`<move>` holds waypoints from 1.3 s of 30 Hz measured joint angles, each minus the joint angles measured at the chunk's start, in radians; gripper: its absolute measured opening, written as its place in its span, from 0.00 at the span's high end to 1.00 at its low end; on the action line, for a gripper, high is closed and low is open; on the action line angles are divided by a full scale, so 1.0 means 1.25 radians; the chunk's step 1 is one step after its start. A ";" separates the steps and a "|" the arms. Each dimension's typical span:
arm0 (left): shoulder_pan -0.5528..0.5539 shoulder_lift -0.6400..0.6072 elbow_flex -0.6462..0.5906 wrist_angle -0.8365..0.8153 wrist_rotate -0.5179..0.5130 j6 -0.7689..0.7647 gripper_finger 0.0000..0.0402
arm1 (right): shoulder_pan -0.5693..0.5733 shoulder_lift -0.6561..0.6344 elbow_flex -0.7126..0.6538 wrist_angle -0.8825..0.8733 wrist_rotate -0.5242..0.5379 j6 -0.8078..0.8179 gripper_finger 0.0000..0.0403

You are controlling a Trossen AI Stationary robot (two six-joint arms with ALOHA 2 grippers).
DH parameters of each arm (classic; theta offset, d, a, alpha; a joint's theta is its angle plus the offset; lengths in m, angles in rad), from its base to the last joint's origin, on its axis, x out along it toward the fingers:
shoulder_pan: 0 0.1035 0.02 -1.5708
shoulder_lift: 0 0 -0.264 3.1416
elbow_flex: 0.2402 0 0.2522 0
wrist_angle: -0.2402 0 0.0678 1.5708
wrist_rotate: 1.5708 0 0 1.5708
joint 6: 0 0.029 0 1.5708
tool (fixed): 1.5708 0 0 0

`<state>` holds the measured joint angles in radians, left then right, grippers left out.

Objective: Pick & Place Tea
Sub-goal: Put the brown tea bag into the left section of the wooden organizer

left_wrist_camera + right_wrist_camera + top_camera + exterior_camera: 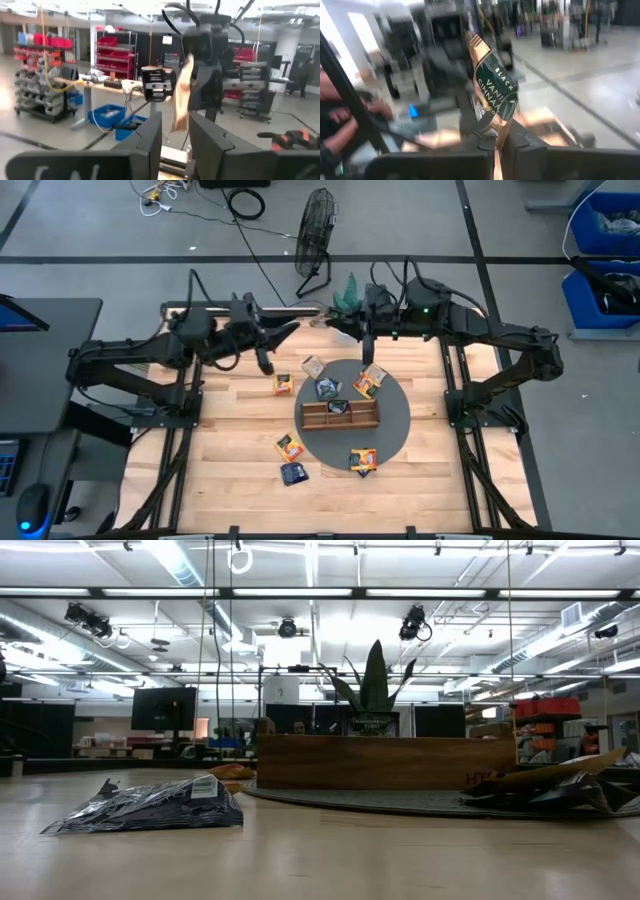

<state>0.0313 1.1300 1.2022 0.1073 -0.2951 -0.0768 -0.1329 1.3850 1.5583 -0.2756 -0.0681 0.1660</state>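
Two matte black jointed arms, the left arm (140,355) and the right arm (490,340), trail looping black cables (one green light glows).

No jaws down at this level, so nothing to place against them. A dark crumpled sachet (150,807) lies on the table (330,860), the wooden tray (385,762) sits behind, and a plant (374,680) behind that.

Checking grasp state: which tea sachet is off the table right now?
The green-and-copper sachet, pinched upright in the right tool; every other sachet is on the table, on the grey mat or in the tray.

Sachets on table (230,435) left of tray (340,416)
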 joint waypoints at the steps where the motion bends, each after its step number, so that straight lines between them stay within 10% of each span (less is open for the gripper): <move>1: 0.005 -0.007 0.004 -0.016 0.000 -0.015 0.74 | -0.001 0.001 0.002 -0.030 0.001 -0.002 1.00; 11: 0.091 0.053 0.165 -0.438 0.174 -0.102 0.58 | 0.003 0.060 0.001 -0.279 -0.027 -0.011 1.00; 25: 0.099 0.251 0.222 -0.547 0.325 -0.055 0.34 | 0.030 0.156 0.001 -0.275 -0.070 -0.011 1.00; 39: 0.098 0.283 0.222 -0.537 0.360 -0.033 0.52 | 0.030 0.156 0.001 -0.298 -0.071 -0.011 1.00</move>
<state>0.1543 1.4840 1.4792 -0.5636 0.1549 -0.1183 -0.0956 1.5795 1.5597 -0.6483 -0.1562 0.1520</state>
